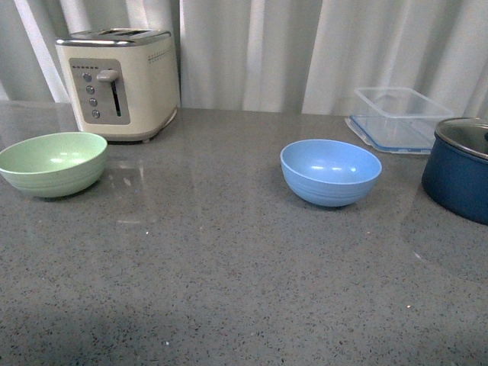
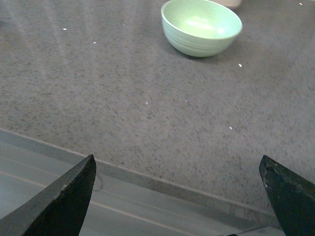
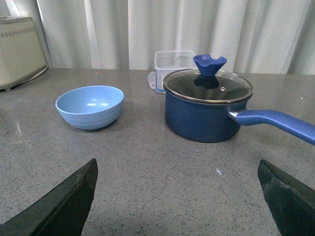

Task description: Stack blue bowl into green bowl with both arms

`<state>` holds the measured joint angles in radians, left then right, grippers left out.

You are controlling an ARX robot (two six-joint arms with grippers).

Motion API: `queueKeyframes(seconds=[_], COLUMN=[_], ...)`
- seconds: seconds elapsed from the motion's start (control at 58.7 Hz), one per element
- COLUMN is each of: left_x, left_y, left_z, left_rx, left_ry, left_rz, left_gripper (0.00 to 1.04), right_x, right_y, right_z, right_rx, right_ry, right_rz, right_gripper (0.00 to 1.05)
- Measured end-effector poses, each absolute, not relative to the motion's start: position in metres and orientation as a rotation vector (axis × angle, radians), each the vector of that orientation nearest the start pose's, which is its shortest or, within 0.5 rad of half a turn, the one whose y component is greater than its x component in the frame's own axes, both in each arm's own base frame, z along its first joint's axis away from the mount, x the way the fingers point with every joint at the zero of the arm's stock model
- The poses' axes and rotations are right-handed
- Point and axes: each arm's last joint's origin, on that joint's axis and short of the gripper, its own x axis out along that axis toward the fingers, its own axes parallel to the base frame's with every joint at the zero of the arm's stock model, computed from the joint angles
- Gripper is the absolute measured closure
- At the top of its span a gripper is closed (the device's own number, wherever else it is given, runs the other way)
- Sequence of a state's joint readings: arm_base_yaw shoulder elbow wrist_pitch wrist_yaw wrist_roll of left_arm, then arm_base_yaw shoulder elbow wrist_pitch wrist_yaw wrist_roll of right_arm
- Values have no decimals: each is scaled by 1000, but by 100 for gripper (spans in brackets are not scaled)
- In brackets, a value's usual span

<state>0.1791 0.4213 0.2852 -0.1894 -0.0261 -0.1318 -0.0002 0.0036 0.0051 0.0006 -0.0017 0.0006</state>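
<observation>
Your left fingers (image 2: 64, 201) are spread wide and hold nothing, above the near edge of the speckled grey table (image 1: 229, 267). Ahead of them the round pale mint-green plastic bowl (image 1: 52, 164) sits upright on the table's left, near the cream toaster (image 1: 118, 84). Your right fingers (image 3: 69, 206) are just as wide and hold nothing. The round sky-blue plastic bowl (image 1: 330, 171) sits upright right of centre, well apart from the green one, with the dark navy lidded pot (image 1: 461, 179) to its right.

Upright and empty at far left: green bowl (image 1: 52, 162), pale mint, ridged near base. Right of centre, well apart: blue bowl (image 1: 330, 171), sky-blue, upright, empty.
</observation>
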Motion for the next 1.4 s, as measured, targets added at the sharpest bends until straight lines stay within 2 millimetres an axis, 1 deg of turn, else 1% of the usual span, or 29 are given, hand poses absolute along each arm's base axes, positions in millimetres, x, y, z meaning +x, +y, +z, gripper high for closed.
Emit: queueKeyframes(seconds=[0.102, 0.119, 0.153, 0.17, 0.204, 0.29, 0.324, 0.375, 0.392, 0.409, 0.494, 0.545, 0.613, 0.698, 0.784, 0.869, 0.988, 1.056, 1.397], left_x=[139, 141, 152, 155, 166, 188, 199, 212, 219, 230, 267, 283, 299, 316, 341, 363, 380, 387, 410], left_y=[31, 32, 35, 35, 38, 41, 42, 43, 44, 45, 43, 42, 42, 39, 36, 36, 42, 45, 53], left_z=[240, 243, 254, 257, 264, 273, 278, 284, 285, 284, 281, 284, 287, 285, 274, 263, 253, 249, 233], left_rx=[-197, -205, -219, -223, -262, -288, -302, -314, -318, -329, -358, -373, -381, -390, -391, -389, -398, -409, -443], left_ry=[289, 292, 307, 309, 329, 365, 380, 393, 409, 443, 538, 552, 562, 586, 654, 699, 736, 741, 776], left_rz=[211, 203, 203, 202, 178, 199, 198, 214, 216, 224, 233, 232, 233, 230, 228, 243, 281, 288, 310], left_gripper=[7, 7, 7, 7, 7, 7, 7, 7, 7, 7, 7, 7, 7, 7, 7, 7, 7, 7, 7], right_x=[98, 98, 98, 98, 98, 98, 98, 98, 98, 98, 98, 98, 98, 98, 98, 98, 98, 98, 98], right_y=[0, 0, 0, 0, 0, 0, 0, 0, 0, 0, 0, 0, 0, 0, 0, 0, 0, 0, 0], right_z=[165, 165, 165, 165, 165, 165, 165, 165, 165, 165, 165, 165, 165, 165, 165, 165, 165, 165, 165], right_rx=[1, 1, 1, 1, 1, 0, 1, 1, 1, 1, 1, 1, 0, 1, 1, 0, 0, 1, 1], right_ry=[-2, -2, -2, -2, -2, -2, -2, -2, -2, -2, -2, -2, -2, -2, -2, -2, -2, -2, -2], right_rz=[2, 1, 1, 1, 1, 1, 2, 2, 1, 1, 1, 2, 2, 1, 1, 2, 1, 2, 2], right_gripper=[10, 10, 10, 10, 10, 10, 10, 10, 10, 10, 10, 10, 10, 10, 10, 10, 10, 10, 10])
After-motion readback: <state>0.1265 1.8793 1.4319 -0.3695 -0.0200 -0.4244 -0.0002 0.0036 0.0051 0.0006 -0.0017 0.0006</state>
